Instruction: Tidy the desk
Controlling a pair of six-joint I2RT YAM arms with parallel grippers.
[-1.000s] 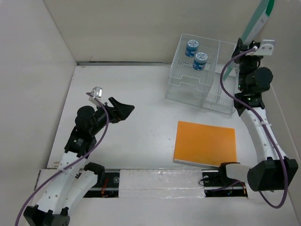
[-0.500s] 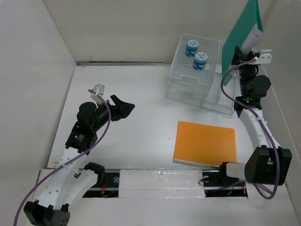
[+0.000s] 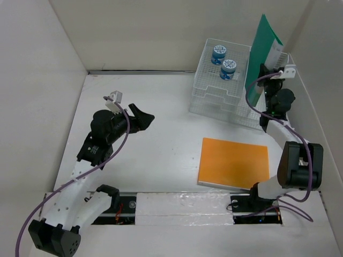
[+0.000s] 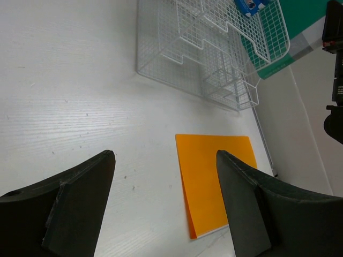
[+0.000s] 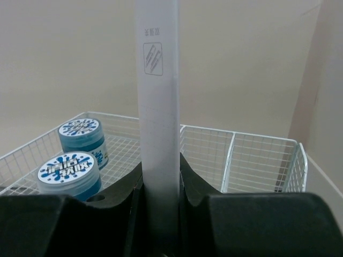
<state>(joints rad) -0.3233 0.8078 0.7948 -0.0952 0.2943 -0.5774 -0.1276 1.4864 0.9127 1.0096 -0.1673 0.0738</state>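
The white desk holds an orange book lying flat at the front right, also seen in the left wrist view. My right gripper is shut on a green book and holds it upright over the right end of the wire-mesh rack. In the right wrist view its white spine stands pinched in my right gripper. My left gripper is open and empty above the desk's left middle.
Two blue-lidded jars sit on the rack's top tray, also in the right wrist view. The rack's divided compartments lie right of the spine. Beige wall panels close in the left, back and right.
My right arm has swung the green book left and down over the rack, and its green cover now faces the camera. My left gripper has drifted slightly toward the back.
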